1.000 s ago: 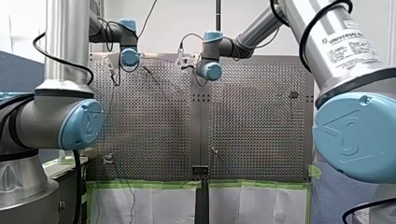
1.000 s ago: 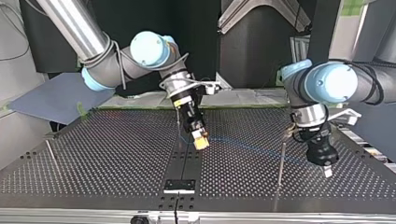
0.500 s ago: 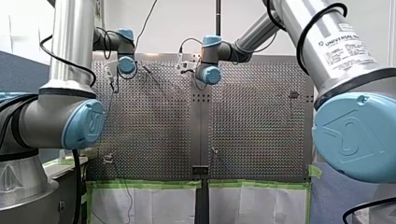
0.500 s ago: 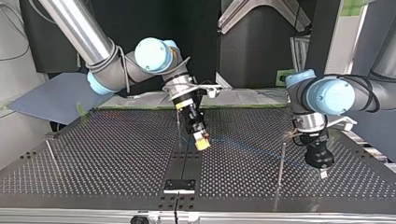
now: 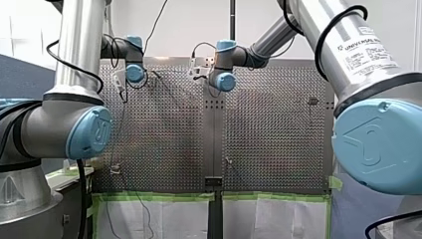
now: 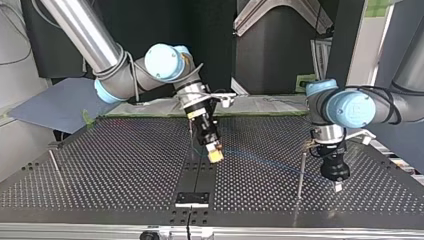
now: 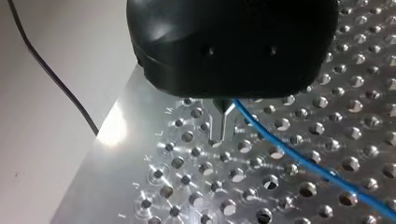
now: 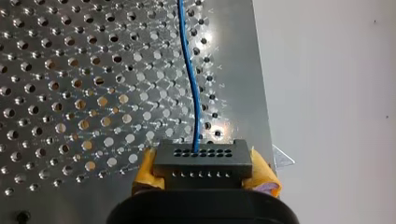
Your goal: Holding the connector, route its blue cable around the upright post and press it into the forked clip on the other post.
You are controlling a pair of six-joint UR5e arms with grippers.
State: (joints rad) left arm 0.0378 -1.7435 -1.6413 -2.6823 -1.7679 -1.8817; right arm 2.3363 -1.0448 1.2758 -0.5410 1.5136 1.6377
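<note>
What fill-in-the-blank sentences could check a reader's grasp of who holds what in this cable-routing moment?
My right gripper holds the connector between ___ pads.
The cable leaving the connector is ___.
My left gripper is pinched shut on the ___.
Missing words: yellow; blue; cable.

The front camera stands behind and above my shoulders and looks far over the perforated table [image 5: 268, 129], the way I reach. The top camera is across the table, high, facing me; these two share the whole table and both arms. Each wrist camera looks very near at the table, along my left gripper [image 7: 223, 137] or along my right gripper [image 8: 204, 173] with the connector [image 8: 203, 161]; both show the blue cable [image 7: 299, 158].
</note>
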